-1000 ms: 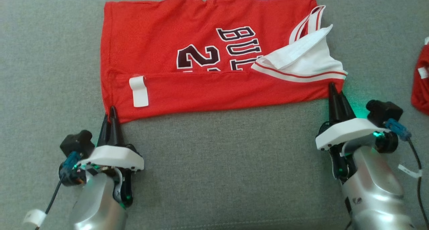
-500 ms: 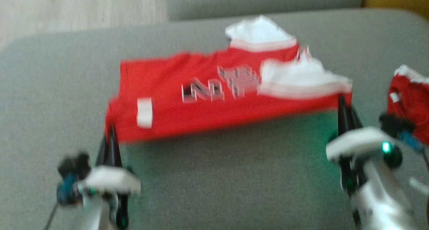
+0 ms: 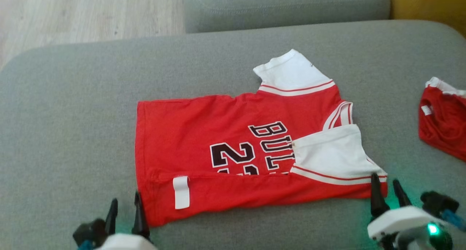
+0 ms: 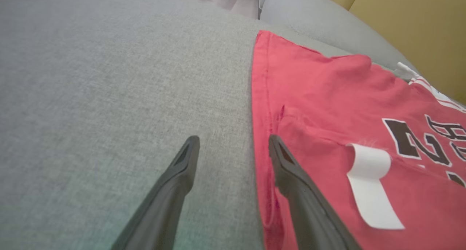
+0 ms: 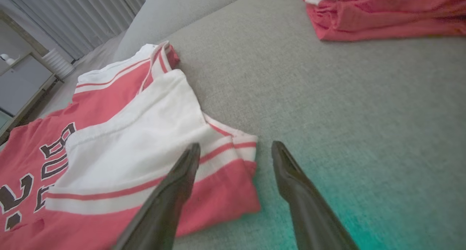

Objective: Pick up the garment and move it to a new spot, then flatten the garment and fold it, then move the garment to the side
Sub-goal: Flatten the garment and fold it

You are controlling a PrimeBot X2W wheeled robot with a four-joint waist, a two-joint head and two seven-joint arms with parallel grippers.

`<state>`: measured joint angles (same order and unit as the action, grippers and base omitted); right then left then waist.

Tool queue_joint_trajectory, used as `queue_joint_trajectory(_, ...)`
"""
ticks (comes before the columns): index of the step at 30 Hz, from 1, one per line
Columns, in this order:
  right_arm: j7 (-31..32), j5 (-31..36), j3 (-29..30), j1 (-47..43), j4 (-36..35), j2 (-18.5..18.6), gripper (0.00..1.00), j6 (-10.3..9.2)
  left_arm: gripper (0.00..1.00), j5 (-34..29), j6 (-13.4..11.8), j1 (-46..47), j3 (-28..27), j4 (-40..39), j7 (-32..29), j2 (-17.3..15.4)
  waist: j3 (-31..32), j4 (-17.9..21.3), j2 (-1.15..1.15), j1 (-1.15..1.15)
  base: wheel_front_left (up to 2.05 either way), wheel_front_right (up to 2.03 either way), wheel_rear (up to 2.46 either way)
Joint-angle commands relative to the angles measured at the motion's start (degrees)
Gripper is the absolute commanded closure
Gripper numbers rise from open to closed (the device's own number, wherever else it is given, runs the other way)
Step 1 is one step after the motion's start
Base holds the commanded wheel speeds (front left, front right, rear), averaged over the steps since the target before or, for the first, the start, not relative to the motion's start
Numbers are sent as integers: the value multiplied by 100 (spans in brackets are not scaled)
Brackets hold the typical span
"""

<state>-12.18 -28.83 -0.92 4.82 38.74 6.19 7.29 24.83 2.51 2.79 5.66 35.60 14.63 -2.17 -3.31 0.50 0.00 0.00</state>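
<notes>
The garment (image 3: 233,144) is a red jersey with white sleeves and dark lettering, lying flat on the grey cushion with its near edge folded over. A white label (image 3: 181,192) shows on that fold. My left gripper (image 3: 125,206) stands open at the jersey's near left corner; in the left wrist view its fingers (image 4: 291,170) straddle the red hem (image 4: 260,108). At the near right corner, my right gripper (image 3: 386,190) is open too, empty. In the right wrist view the left finger lies over the white sleeve (image 5: 138,133), the other over bare cushion.
A second red garment (image 3: 442,126) lies bunched at the right edge of the grey cushion (image 3: 72,115), also seen in the right wrist view (image 5: 382,13). Another cushion (image 3: 284,6) and pale wood floor (image 3: 87,13) lie beyond. Bare fabric spreads left of the jersey.
Both grippers have opened and let go of the jersey's near corners. The head camera has tilted up, so the jersey sits lower in the picture.
</notes>
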Motion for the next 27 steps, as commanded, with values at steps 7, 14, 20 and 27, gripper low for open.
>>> queue_joint_trajectory(7, -59, 494, 5, 901, -417, 37, 0, 20, 0, -359, 290, 1282, -17, 149, 36, -264, -455, -66, 0, 0, 0, 0, 0)
queue_joint_trajectory(14, 107, 873, -249, 1749, -636, 14, 0, 20, 0, -285, 485, 3014, 449, 955, -861, -898, -1043, -53, 0, 0, 0, 0, 0)
queue_joint_trajectory(20, 129, 915, -542, 2284, -705, -81, 0, 20, 0, 504, 495, 3916, 1341, 1007, -1788, -1271, -1479, -11, 0, 0, 0, 0, 0)
queue_joint_trajectory(27, 53, 826, -757, 2586, -610, -124, 0, 20, 0, 1071, 497, 4303, 1918, 1129, -1989, -1783, -1757, 106, 0, 0, 0, 0, 0)
